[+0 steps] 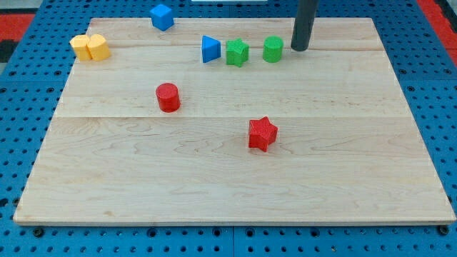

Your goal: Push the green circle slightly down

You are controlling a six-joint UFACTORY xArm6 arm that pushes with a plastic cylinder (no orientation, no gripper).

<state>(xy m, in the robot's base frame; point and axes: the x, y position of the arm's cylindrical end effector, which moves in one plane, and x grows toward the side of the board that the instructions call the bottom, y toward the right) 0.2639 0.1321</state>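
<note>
- Nearest the camera: red star [262,133]; farther back, red circle [168,97].
- Green circle [273,49] stands near the board's [214,178] top edge, right of the green star [237,52] and blue block [210,49].
- My tip [299,48], a bare rod with nothing to open or close, stands just right of it, apart.
- It looks light, stiff and slippery; I'd push its top side centrally, or it may veer off.

Pale wooden board [235,171]: visible grain, smooth, matt, joined planks. Small green circle block [273,49] and red star block [262,133]: matt, finely ribbed sides noted. Dark rod [305,21]: smooth, dull sheen.
</note>
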